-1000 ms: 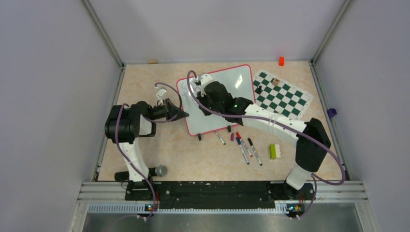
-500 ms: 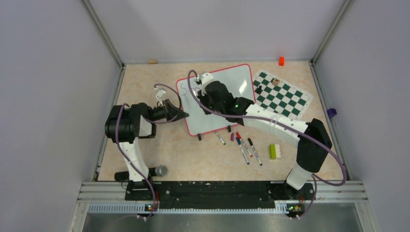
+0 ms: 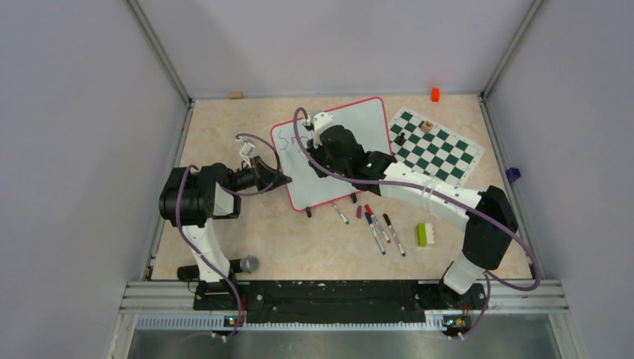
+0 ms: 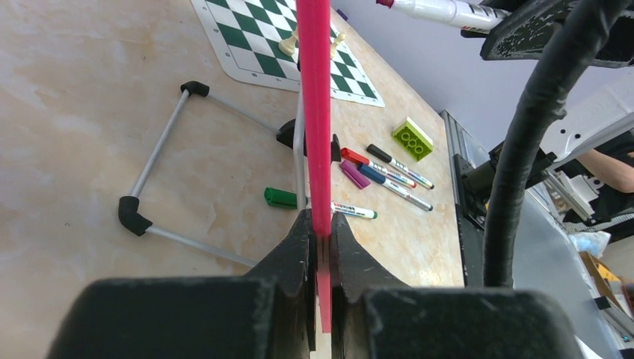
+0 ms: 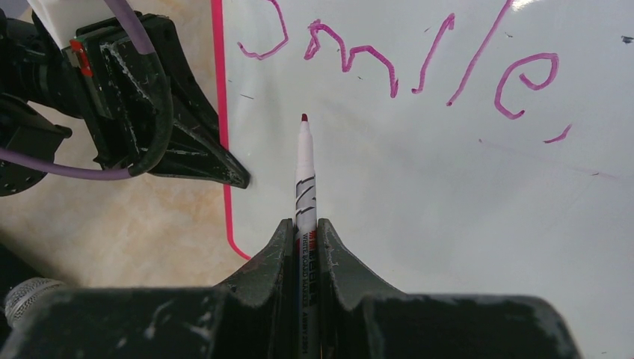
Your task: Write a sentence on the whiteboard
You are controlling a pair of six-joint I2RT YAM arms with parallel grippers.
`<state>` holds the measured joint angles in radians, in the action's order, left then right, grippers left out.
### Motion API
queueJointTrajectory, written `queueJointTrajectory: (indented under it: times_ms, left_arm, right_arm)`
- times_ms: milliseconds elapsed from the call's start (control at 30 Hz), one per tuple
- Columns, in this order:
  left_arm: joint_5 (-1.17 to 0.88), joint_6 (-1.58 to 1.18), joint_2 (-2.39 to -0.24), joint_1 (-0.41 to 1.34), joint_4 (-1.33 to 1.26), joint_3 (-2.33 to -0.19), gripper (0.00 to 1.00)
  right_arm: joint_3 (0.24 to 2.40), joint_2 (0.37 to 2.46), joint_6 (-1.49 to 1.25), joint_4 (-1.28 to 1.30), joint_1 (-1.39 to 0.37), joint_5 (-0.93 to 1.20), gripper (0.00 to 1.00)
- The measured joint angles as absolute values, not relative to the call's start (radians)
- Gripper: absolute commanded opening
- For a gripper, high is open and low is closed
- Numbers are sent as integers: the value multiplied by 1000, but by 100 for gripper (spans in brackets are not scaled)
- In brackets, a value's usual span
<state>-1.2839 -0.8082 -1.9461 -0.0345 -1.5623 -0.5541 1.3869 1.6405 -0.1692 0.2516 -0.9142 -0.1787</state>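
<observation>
The whiteboard [image 3: 370, 123] stands tilted at mid-table, white with a red-pink rim. My left gripper [image 3: 282, 178] is shut on its left rim, seen edge-on as a red strip [image 4: 314, 112] between the jaws [image 4: 321, 224]. My right gripper [image 3: 318, 146] hovers over the board's left part, shut on a white marker [image 5: 305, 172]. Its dark magenta tip points at bare board [image 5: 448, 194] just below the writing; whether it touches, I cannot tell. One purple-magenta line, "Smile," [image 5: 419, 67], runs along the top. My right gripper's jaws [image 5: 305, 224] clamp the marker barrel.
Several loose markers [image 3: 377, 228] and a green brick [image 3: 422, 234] lie in front of the board. The chess mat [image 3: 437, 149] with a few pieces lies to the right. An orange block [image 3: 434, 94] sits at the back. A grey microphone [image 3: 249, 263] lies near the left base.
My right gripper has barely moved over the board, with the first letters still visible at its top left. The left arm has barely moved, still gripping the rim.
</observation>
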Motion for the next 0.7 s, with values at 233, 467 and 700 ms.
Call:
queueJointTrajectory:
  times_ms: [233,467,700]
  left_arm:
    - [-1298,-820,-1951,-30,-1548,-574,0]
    - [-1311,-820,-1951,-27,-1541,-583,0]
    - [-1313,-820,-1951,-25,-1541,-585,0]
  right_arm:
    - [1387,1641,-179,265,-914,-170,0]
    - [1390,1641,-187,281,-914,-155,0]
    - [1445,1689,-188,309,-914,-152,0]
